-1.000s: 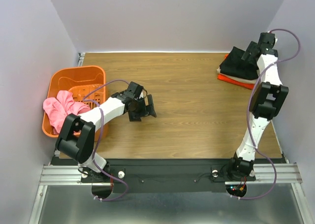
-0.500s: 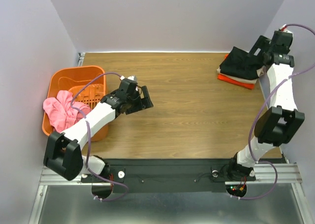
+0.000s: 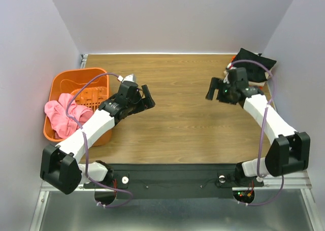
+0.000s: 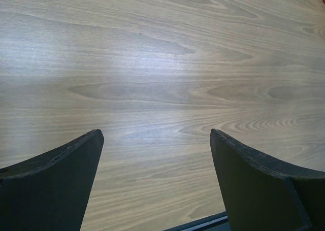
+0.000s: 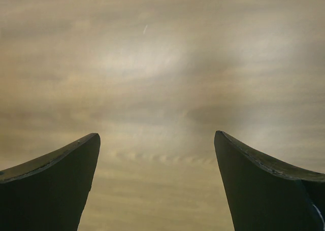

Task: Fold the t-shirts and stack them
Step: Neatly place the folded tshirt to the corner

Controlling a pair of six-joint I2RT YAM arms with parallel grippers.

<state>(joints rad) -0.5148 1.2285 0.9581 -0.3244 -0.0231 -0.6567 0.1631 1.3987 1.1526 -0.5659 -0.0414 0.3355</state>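
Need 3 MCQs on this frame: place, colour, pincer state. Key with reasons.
1. Where does the black t-shirt lie?
A) far right corner of the table
B) table centre
C) near left edge
2. What colour is the cloth in the basket?
A) blue
B) pink
C) green
3. How are the left pincer and right pincer?
A) both shut
B) one holds cloth
C) both open, empty

Key:
1 A: it sits where the far and right walls meet.
2 B: pink cloth drapes over the orange rim.
3 C: both wrist views show wide gaps over bare wood.
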